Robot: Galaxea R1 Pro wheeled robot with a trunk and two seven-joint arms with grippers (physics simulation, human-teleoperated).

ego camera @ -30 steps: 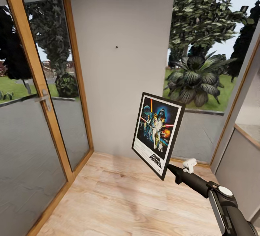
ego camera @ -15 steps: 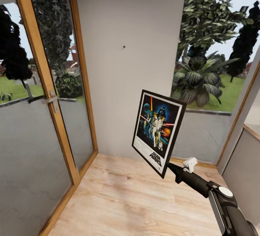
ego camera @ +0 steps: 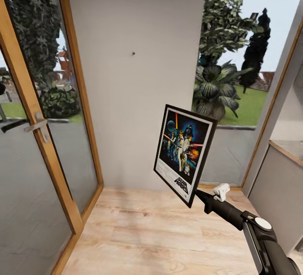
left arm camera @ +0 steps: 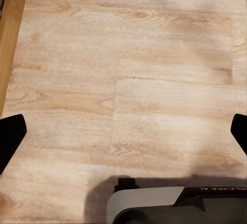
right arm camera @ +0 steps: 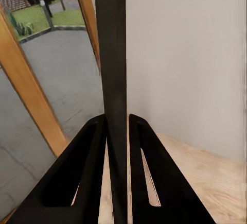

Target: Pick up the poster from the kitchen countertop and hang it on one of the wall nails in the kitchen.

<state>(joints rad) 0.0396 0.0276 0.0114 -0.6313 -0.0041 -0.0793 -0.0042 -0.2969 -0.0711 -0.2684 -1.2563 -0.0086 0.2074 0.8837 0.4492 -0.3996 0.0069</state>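
Note:
The poster (ego camera: 184, 153), a black-framed Star Wars print, is held upright and slightly tilted in front of the light-grey wall (ego camera: 139, 98). My right gripper (ego camera: 197, 196) is shut on its lower right corner. In the right wrist view the poster (right arm camera: 114, 54) shows edge-on as a dark strip between the two black fingers (right arm camera: 85, 167) of the right gripper (right arm camera: 117, 123). One wall nail (ego camera: 133, 53) is a tiny dark dot up and to the left of the poster. My left gripper (left arm camera: 123, 134) stands open over the wooden floor, holding nothing. The kitchen countertop is at the right edge of the head view.
A wood-framed glass door (ego camera: 38, 132) with a handle closes the left side. A large window (ego camera: 235, 77) onto garden plants is at the right, beside a low grey cabinet. Light wooden floor (ego camera: 147, 233) runs up to the wall.
The whole view has shifted as the camera moved: the door frame slid left and the window scene changed. The poster and right arm keep the same place and grip.

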